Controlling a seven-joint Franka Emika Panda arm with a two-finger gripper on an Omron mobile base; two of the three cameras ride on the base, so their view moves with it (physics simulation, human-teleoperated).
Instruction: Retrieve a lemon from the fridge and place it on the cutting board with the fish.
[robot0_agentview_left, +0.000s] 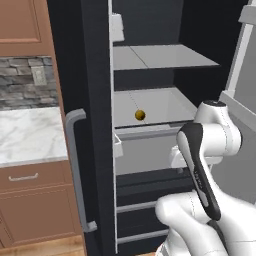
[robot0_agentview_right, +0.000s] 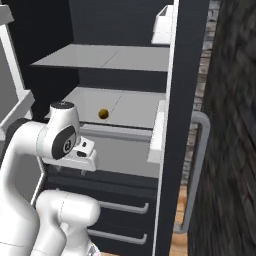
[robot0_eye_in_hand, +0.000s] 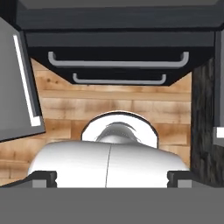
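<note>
Lemon (robot0_agentview_left: 140, 115) on shelf; pincer (robot0_eye_in_hand: 112, 177) wide, empty.

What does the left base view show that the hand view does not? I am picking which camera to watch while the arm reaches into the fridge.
Left base view: the small round yellow-orange lemon on a grey-white inner shelf, plus a marble counter and brown wooden cabinets.

Hand view: the wooden plank floor and the open claw, its fingertips spread wide.

Both: the tall black fridge with its doors open, and its two lower drawers.
</note>
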